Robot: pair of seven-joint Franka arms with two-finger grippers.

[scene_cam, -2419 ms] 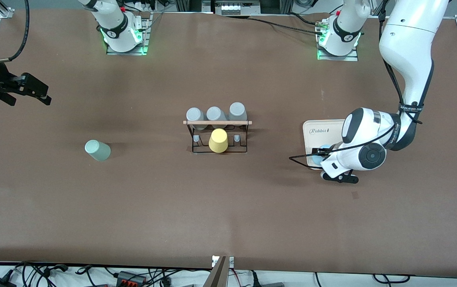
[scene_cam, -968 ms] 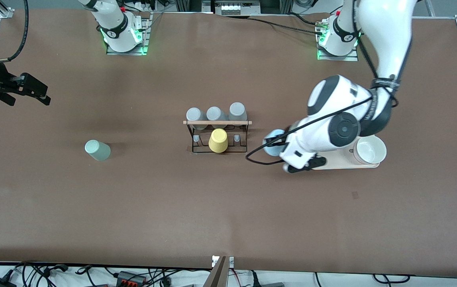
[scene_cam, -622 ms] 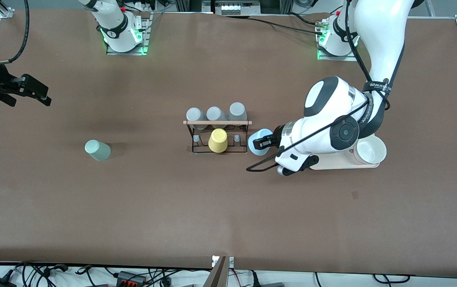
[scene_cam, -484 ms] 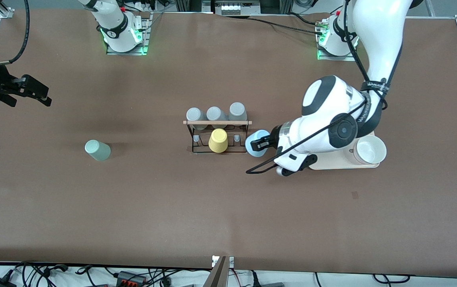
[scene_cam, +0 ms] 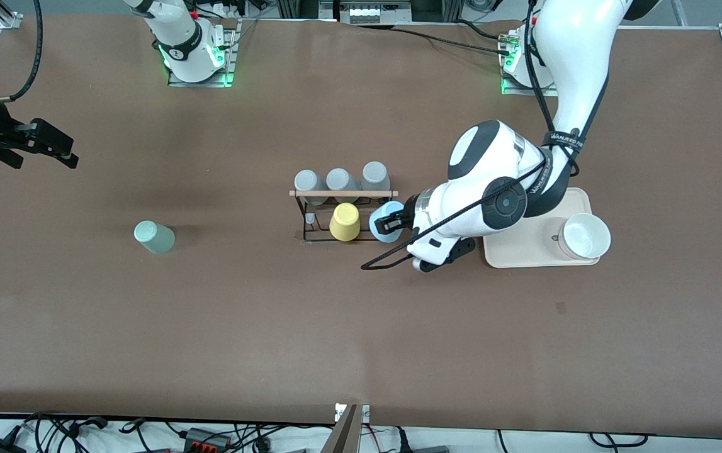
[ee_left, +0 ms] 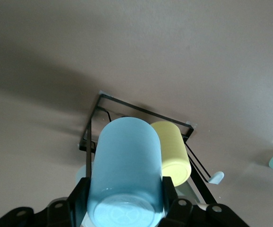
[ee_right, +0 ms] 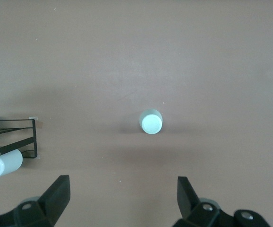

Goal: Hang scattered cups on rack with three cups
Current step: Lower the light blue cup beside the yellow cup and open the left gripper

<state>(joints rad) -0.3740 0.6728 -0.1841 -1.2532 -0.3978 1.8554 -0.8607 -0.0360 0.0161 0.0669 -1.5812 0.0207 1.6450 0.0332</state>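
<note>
- front view: left claw [scene_cam: 391, 221] clamped on light blue cup [scene_cam: 383, 228] at the rack [scene_cam: 343, 214] end, over its peg; claw largely hidden by wrist. mint cup [scene_cam: 154, 237] on table [scene_cam: 272, 327] toward right arm's end.
- left wrist view: fingers [ee_left: 81, 198] grip blue cup; rack partly covered.
- right wrist view: right claw [ee_right: 122, 201] apart, waiting, tips in view.

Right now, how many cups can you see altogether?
7. Three grey cups and a yellow cup on the rack, a blue cup in the left claw, a green cup on the table, a white cup on the tray.
</note>
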